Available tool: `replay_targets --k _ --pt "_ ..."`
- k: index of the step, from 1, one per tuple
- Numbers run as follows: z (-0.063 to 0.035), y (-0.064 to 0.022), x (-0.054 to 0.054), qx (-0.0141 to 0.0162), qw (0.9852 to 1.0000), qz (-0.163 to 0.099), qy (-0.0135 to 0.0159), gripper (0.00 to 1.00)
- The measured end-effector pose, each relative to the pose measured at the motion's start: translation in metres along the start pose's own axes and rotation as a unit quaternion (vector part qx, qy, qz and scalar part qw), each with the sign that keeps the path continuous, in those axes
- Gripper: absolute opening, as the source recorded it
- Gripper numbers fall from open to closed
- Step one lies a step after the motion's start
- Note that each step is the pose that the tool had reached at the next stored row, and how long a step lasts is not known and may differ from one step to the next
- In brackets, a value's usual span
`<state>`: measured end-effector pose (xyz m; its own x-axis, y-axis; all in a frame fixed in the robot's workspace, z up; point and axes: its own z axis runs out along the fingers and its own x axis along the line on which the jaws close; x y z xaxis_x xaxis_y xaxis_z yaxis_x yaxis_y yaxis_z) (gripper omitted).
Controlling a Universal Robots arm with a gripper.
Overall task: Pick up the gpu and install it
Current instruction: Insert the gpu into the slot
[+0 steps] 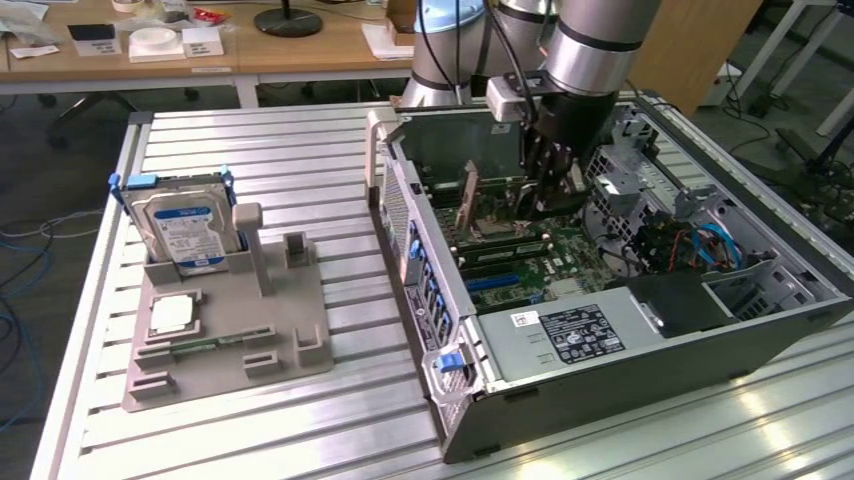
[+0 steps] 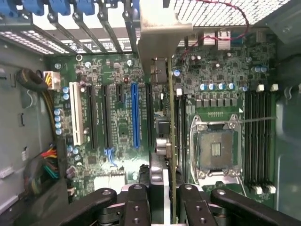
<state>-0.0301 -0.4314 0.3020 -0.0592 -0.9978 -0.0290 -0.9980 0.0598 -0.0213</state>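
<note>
Gpu (image 2: 172, 117) edge-on in claw (image 2: 162, 195) over motherboard (image 2: 117, 75).

The pincer (image 2: 162, 197) had matt black fingers (image 2: 136, 207); the gpu (image 2: 172, 117) between them bore a bare silvery metal bracket (image 2: 160, 28); around the pincer, the case (image 2: 19, 103) was dull grey metal.

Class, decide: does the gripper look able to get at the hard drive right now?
Probably not: the gripper is inside the computer case, opening around the gpu, and the case's wall separates it from the hard drive.
</note>
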Motion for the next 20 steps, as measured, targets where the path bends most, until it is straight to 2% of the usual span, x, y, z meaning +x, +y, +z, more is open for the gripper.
replay_targets --k 7,12,18,20 --pt "0.0049 0.0002 0.009 0.0000 1.0000 0.000 -0.0001 0.28" --pt "0.0080 0.0069 0.010 0.0000 1.0000 0.000 0.0000 0.28" --pt "0.0137 0.0076 0.018 0.0000 1.0000 0.000 -0.0003 0.28" --pt "0.0155 0.0105 0.019 0.0000 1.0000 0.000 -0.0004 0.28"
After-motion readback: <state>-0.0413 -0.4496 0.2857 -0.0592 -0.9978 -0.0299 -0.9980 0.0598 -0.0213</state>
